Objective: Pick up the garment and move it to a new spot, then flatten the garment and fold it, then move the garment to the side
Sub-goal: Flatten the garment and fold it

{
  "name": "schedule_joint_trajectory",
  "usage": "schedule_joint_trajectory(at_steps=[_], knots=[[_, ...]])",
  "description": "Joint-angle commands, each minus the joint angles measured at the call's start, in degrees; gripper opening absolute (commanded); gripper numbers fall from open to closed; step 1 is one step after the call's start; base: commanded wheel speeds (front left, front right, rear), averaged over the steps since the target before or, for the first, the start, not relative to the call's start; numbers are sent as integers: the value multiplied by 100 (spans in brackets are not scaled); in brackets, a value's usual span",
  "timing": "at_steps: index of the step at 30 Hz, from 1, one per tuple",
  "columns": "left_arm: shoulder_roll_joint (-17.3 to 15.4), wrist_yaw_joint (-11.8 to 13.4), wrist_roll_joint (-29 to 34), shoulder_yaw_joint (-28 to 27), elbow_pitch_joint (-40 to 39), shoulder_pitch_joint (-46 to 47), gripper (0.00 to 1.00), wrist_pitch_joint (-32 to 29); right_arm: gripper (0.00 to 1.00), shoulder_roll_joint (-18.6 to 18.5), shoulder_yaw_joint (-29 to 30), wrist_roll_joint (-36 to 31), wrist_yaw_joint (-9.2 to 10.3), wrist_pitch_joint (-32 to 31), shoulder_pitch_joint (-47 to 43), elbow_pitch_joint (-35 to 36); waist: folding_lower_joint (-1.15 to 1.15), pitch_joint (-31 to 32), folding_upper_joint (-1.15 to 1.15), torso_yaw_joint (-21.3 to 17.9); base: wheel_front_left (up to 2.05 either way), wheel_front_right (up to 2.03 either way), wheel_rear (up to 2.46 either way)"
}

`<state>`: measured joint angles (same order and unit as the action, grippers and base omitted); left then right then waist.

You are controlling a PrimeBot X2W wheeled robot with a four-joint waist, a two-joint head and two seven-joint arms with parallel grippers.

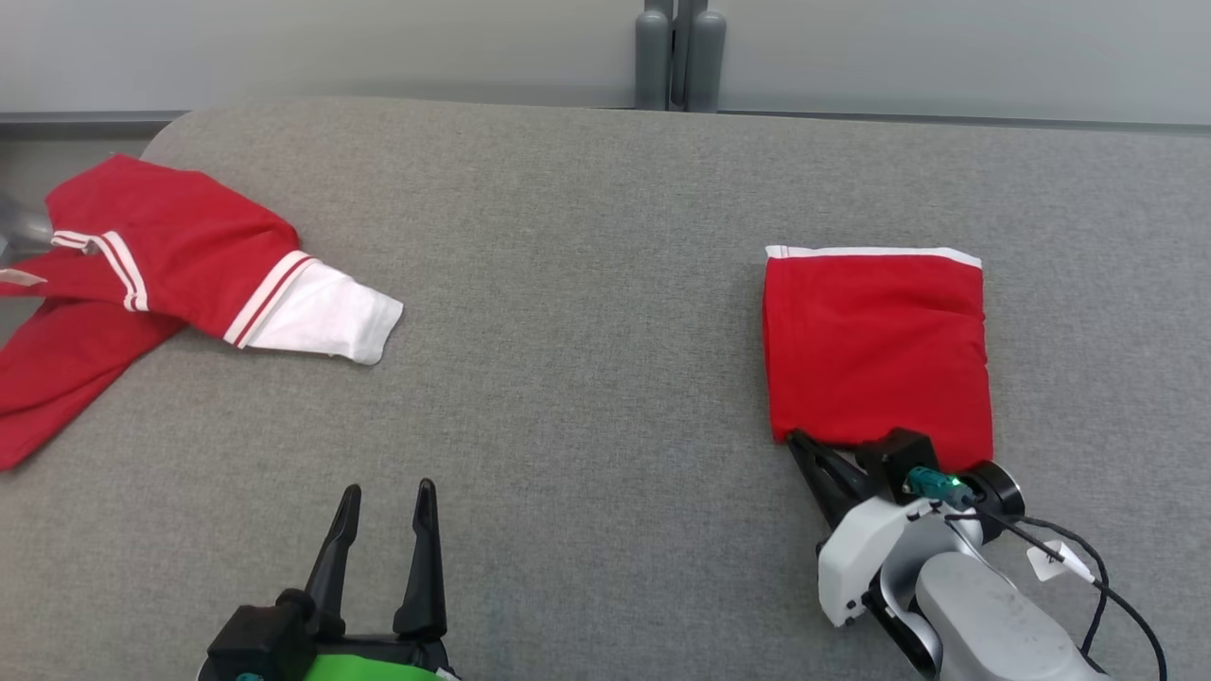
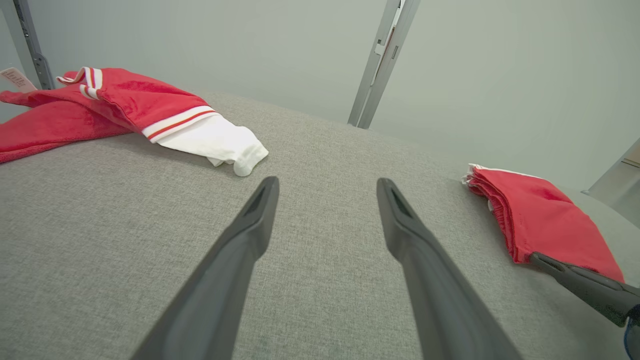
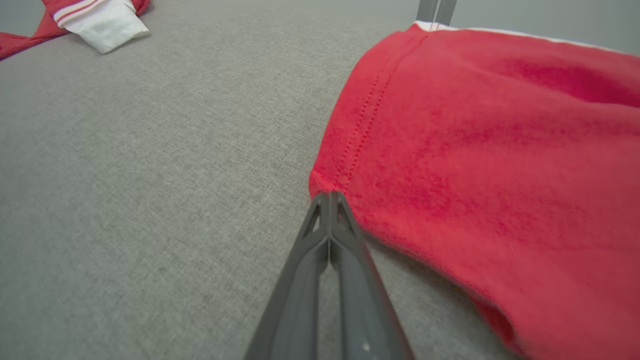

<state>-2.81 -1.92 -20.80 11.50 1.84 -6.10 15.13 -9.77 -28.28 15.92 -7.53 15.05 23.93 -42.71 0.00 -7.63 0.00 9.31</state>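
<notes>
Right hand [image 3: 329, 196] clamped on folded garment [image 1: 875, 350] near-left corner; white-trimmed edge far.

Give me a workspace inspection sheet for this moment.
Surface: grey cloth tabletop, flat.
Job's things: folded red garment, a neat rectangle at the right, with white trim along its far edge.
Clutter: red-and-white garment, unfolded, at the far left.
Grippers: left gripper open over bare tabletop. Right gripper shut, tips at the folded garment's near-left corner; cannot tell if cloth is pinched.
Cables: black cable with a white tag loops off the right wrist, clear of the garment.
Surroundings: pale wall and grey post behind the table.
</notes>
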Motion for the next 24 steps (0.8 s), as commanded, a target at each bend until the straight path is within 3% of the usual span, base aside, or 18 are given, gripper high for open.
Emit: schedule_joint_trajectory(at_steps=[1, 4, 9, 11, 12, 13, 14, 19, 24], knots=[[-17, 32, -13, -33, -20, -81, 100, 2, 0, -50, -95, 63, 8, 14, -121, 118, 0, 101, 0, -126, 0, 0, 0], [-18, 32, -21, -104, -39, -148, 100, 2, 0, -163, -9, 267, 8, 16, -373, 629, 0, 201, 0, -262, 0, 0, 0], [-17, 14, 34, -280, -52, -302, 100, 1, 0, -403, 632, 230, 8, 15, -1006, 1882, 0, 410, 0, -526, 0, 0, 0], [-18, -1, 117, -331, -24, -369, 100, 2, 28, -507, 987, 171, 8, 15, -1344, 2376, 0, 483, 0, -626, 0, 0, 0], [-18, -5, 134, -355, -16, -394, 100, 2, 47, -560, 1186, 75, 8, 15, -1510, 2658, 0, 524, 0, -670, 0, 0, 0], [-17, -20, 157, -370, -9, -410, 100, 2, 87, -587, 1375, 13, 9, 15, -1657, 2851, 0, 559, 0, -700, 0, 0, 0], [-17, -32, 175, -404, 8, -427, 100, 2, 100, -590, 1581, -46, 8, 15, -1860, 3038, 0, 600, 0, -735, 0, 0, 0], [-16, -67, 181, -485, 132, -485, 100, 2, 100, -688, 2268, -334, 8, 15, -2522, 3432, 0, 695, 0, -825, 0, 0, 0], [-18, -112, 188, -381, 257, -476, 100, 2, 100, -576, 2760, -324, 8, 15, -2910, 3391, 0, 748, 0, -848, 0, 0, 0]])
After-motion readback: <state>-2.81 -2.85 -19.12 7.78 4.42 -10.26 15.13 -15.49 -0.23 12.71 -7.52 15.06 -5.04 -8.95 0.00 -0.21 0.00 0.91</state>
